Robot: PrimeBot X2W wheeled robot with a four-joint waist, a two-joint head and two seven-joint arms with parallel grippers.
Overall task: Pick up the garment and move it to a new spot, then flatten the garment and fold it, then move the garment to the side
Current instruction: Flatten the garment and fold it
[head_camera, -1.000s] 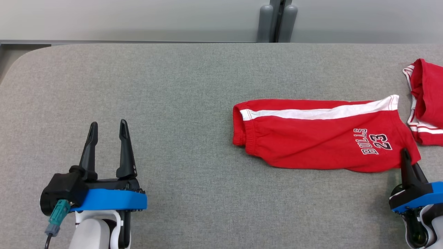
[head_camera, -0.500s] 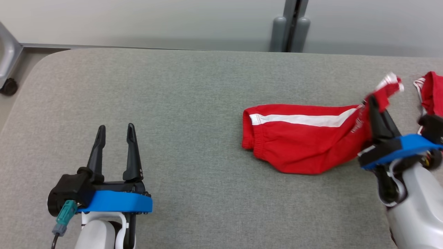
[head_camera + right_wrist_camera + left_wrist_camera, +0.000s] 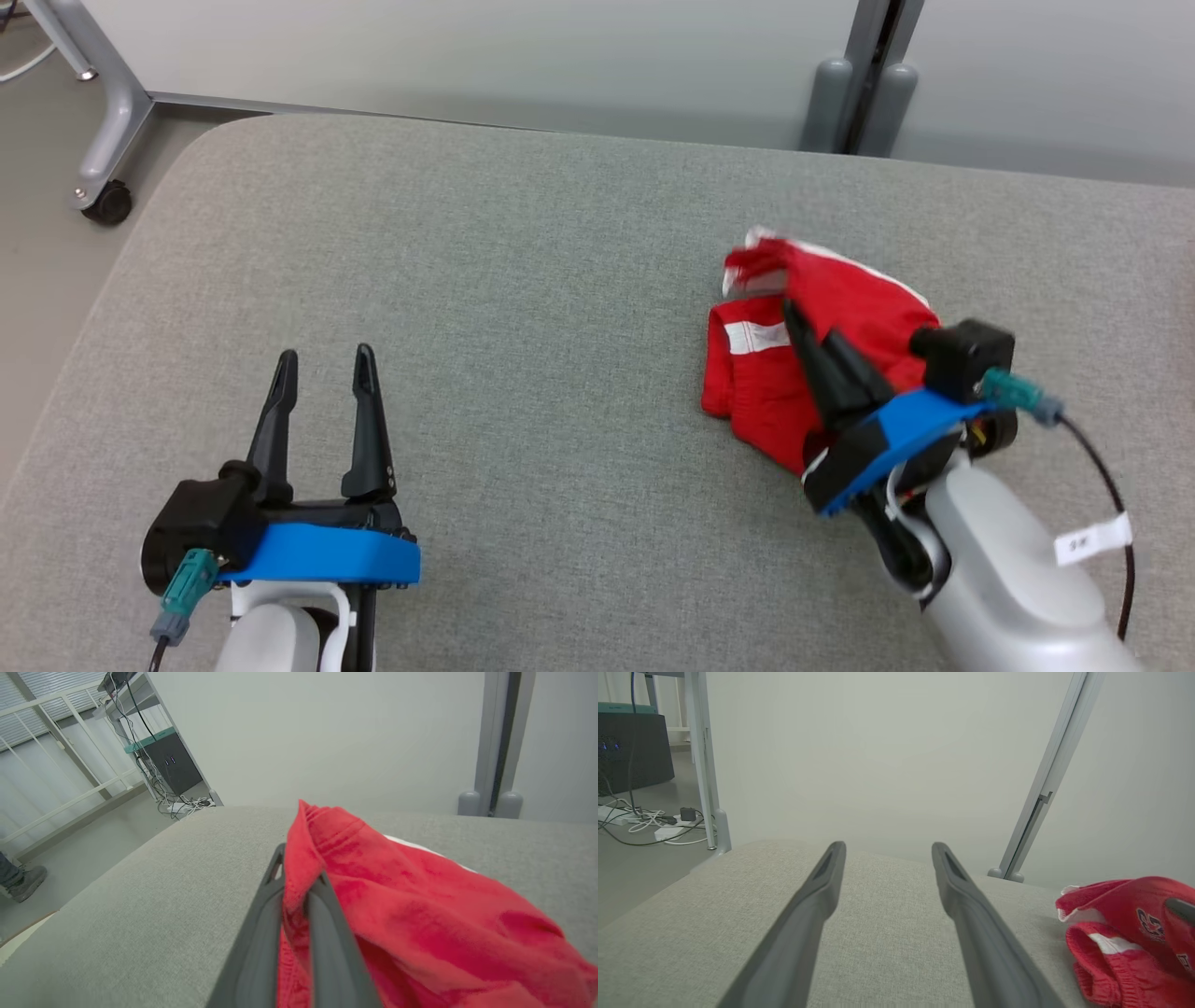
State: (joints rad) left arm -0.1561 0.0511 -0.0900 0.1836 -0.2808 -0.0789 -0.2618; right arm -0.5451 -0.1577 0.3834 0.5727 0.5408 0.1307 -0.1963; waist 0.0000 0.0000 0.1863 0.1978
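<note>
Right hand (image 3: 808, 322), pinched shut on a hem of the red fleece shorts with white stripe (image 3: 747, 401), holds them doubled over, apparently to fold them in half; left hand (image 3: 326, 355), well left of the shorts, stands wide open and empty.

red garment (image 3: 859, 299): 1 | hands: 2, left hand (image 3: 325, 355), right hand (image 3: 808, 325) | table (image 3: 560, 280): 1

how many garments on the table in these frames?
1. Red shorts, bunched up right of the table middle, pinched in the shut right gripper. The head view cuts off the table's right end, so another could lie out of frame.
</note>
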